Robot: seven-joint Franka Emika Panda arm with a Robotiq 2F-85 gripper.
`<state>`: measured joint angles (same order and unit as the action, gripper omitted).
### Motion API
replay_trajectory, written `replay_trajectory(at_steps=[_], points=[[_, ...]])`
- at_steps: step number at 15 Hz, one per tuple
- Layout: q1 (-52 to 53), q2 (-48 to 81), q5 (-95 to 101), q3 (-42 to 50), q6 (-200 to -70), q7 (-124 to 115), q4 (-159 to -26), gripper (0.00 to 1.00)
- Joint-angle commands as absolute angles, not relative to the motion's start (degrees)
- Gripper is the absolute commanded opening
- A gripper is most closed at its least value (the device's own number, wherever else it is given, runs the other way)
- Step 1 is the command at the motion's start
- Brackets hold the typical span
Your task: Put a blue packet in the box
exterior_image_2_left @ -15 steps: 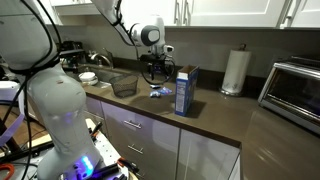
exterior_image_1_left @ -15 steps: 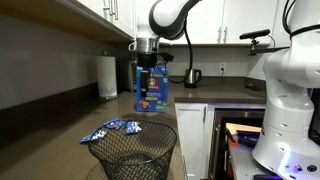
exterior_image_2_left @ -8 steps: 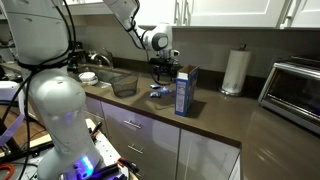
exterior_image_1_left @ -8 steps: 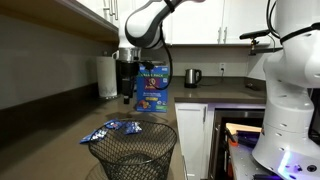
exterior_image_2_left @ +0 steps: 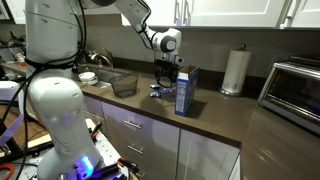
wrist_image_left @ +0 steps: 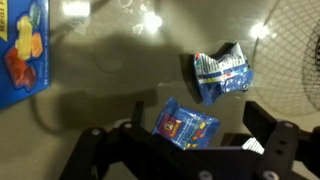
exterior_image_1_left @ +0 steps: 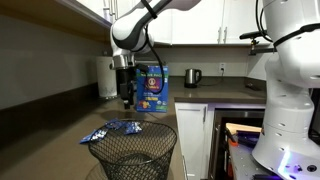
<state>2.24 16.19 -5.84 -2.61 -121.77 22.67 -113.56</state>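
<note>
Gripper (wrist_image_left: 180, 135) spread wide, holding nothing; blue packet (wrist_image_left: 188, 122) lies beneath, between its fingers.

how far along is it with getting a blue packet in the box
Barely begun. Done: the open gripper hangs over the blue packet on the counter. In hand: nothing, jaws empty. Left: grasp it, carry it to the box, drop it in.
</note>
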Motion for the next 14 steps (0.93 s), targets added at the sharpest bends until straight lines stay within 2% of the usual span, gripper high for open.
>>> replay_trajectory(at_steps=[1, 10, 11, 12, 14], points=[[0.73, 17.74, -7.72, -4.32, -120.58, 24.40, -112.90, 1.00], [1.49, 19.28, -7.16, -6.28, -126.35, 22.74, -117.99, 1.00], [1.49, 19.30, -7.34, -6.55, -127.02, 22.89, -118.68, 0.75], [1.46, 19.25, -7.45, -6.76, -127.24, 22.99, -119.11, 0.72], [1.51, 19.05, -7.43, -7.16, -128.09, 23.01, -120.17, 0.60]])
